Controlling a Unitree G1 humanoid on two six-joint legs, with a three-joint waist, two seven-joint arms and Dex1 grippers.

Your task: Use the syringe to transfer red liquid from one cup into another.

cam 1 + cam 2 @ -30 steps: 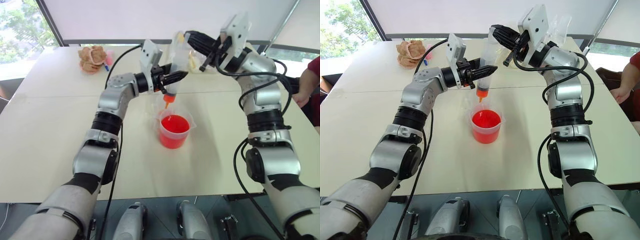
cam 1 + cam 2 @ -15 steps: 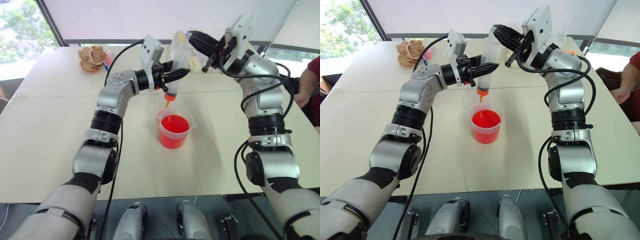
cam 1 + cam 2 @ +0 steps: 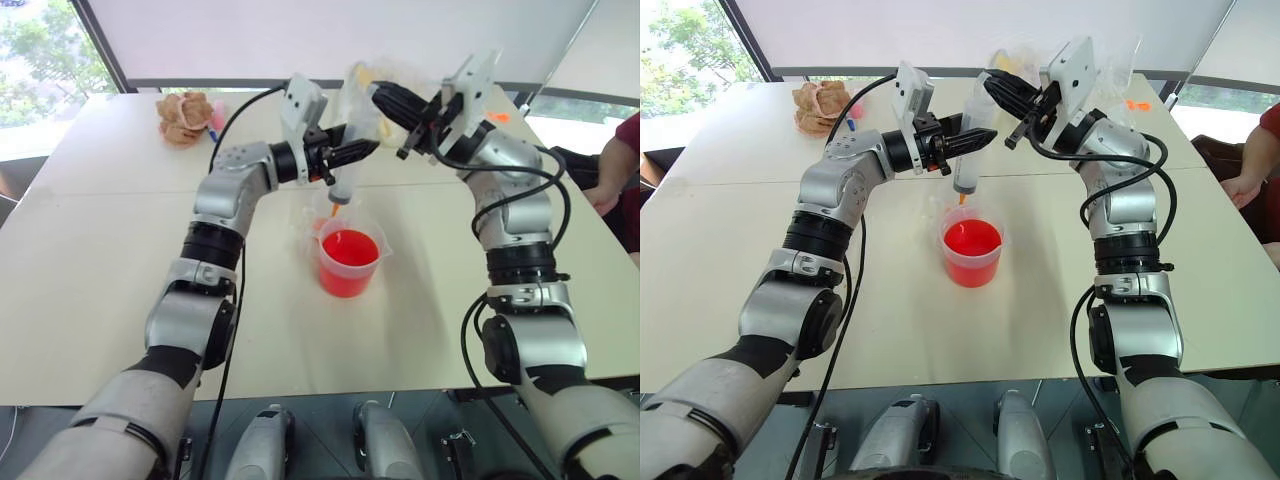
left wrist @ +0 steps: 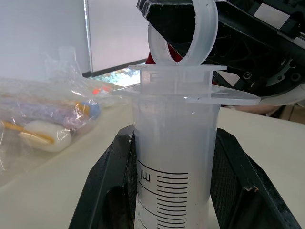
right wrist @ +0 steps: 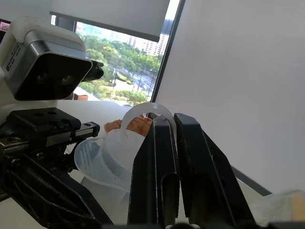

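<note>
Clear plastic syringe (image 3: 970,145) stands upright just above the red-filled measuring cup (image 3: 972,250), its barrel clamped by the left gripper (image 3: 975,140). Right gripper (image 3: 1002,92), jaws closed on the plunger ring (image 5: 145,114), has dropped slightly over the last second; the plunger sits fully depressed, its red liquid just pushed out into the cup.

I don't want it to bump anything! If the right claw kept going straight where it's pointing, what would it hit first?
Probably the left claw, which is shut on the syringe. The right claw is already at the syringe's top ring, pointing that way. Depth is hard to judge.
</note>
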